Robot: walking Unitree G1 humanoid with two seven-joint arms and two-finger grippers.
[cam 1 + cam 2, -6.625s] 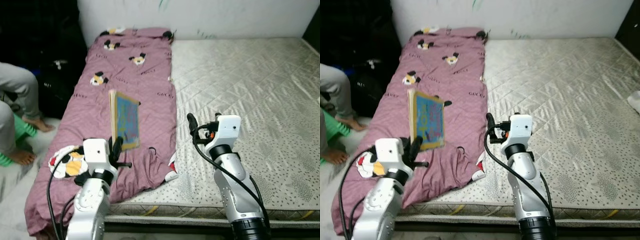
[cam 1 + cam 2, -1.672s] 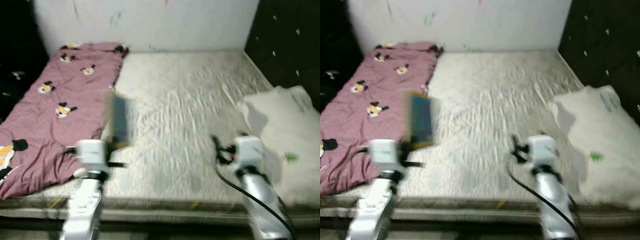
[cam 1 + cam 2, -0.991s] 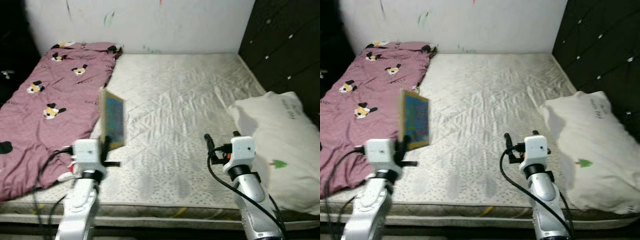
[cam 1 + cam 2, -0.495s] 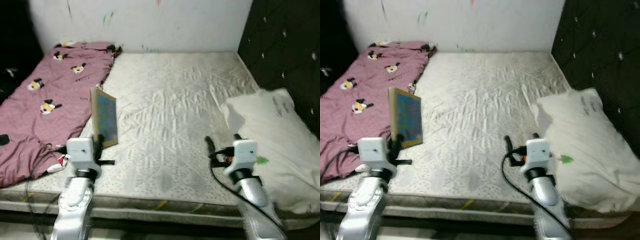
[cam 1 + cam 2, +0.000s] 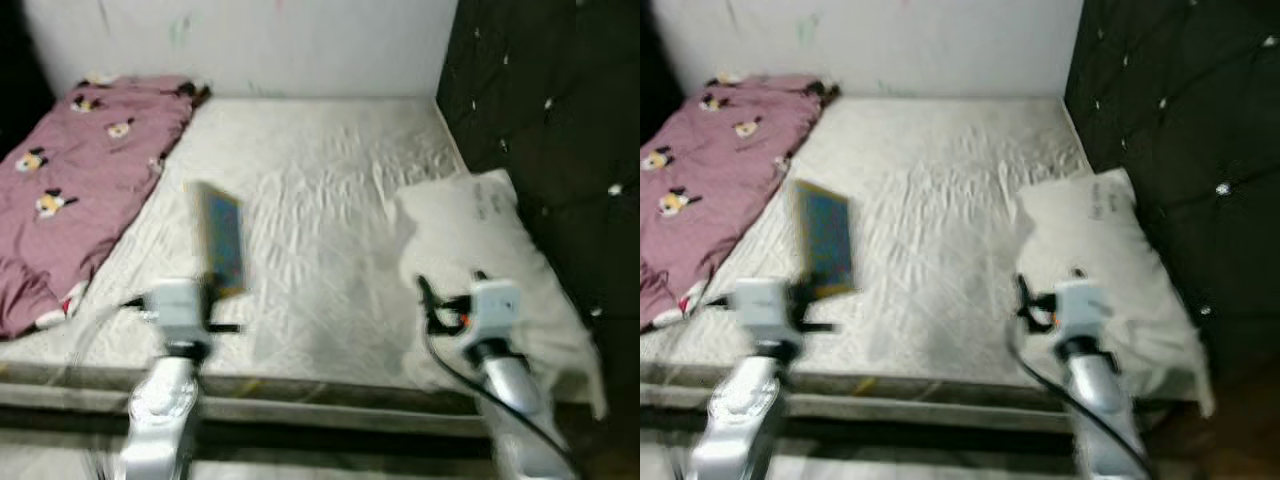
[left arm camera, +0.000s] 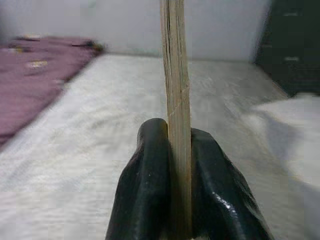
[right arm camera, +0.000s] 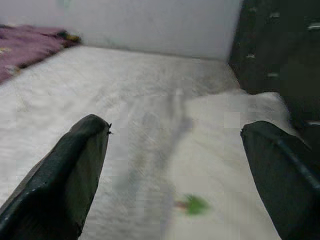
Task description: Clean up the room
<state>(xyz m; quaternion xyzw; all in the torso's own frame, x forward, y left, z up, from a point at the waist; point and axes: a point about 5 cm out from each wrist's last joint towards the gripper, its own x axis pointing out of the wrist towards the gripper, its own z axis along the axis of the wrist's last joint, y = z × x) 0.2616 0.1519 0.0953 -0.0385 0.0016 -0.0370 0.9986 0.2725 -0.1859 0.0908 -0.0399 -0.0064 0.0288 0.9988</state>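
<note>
- Left gripper (image 6: 177, 145) clamped on the book (image 5: 223, 242), held upright on edge over the mattress (image 5: 310, 180), long axis vertical.
- Right gripper (image 7: 175, 165) spread wide, empty, pointing at the pillow (image 5: 470, 230) just ahead, so likely nearer to it.

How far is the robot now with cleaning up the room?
Done: the book is off the bed, clamped upright in the left gripper. In hand: it is carried above the mattress. Left: putting the book somewhere; the pink blanket lies rumpled and the pillow sits askew. The right gripper is open, holding nothing.
</note>
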